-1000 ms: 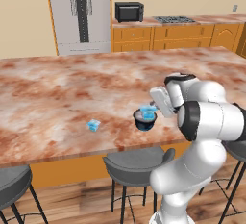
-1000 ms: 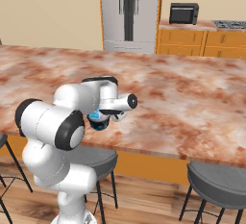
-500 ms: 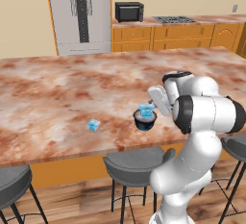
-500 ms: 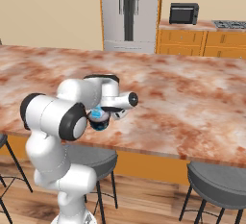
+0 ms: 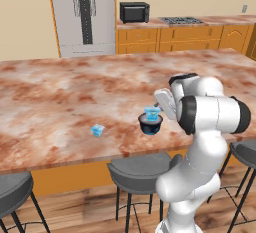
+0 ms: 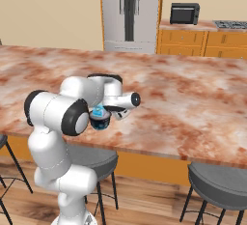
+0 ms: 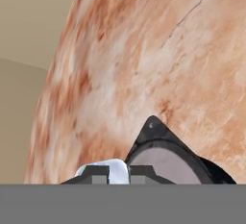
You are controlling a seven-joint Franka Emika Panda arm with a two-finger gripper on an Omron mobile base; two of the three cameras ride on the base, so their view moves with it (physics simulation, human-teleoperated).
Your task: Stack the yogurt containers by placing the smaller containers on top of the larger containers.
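Marble counter (image 5: 60, 92) is stretching across the kitchen in front of you, reddish and veined, with dark stools tucked under its near edge. Your white arm is bending over that near edge, and the gripper (image 5: 156, 108) is hanging just above a dark round cup (image 5: 150, 124) that is standing upright on the counter close to the edge. The gripper is pinching narrowly on a small light-blue cup (image 5: 151, 112), and that blue cup is sitting at the dark cup's top; you cannot tell whether it is resting on the greyish lid or hovering a hair above it.

From the right side, the same blue cup (image 6: 99, 111) is showing directly over the dark cup (image 6: 100, 120), tucked between the arm's elbow and the wrist.

Looking along the gripper (image 7: 113, 173), you are seeing the pale top of the held cup (image 7: 108, 166) between the two dark fingertips (image 7: 95, 174), with the dark cup's grey lid (image 7: 163, 165) spreading just beyond it.

Another light-blue cup (image 5: 97, 130) is sitting alone on the counter, well apart to the left of the dark cup and also near the front edge.
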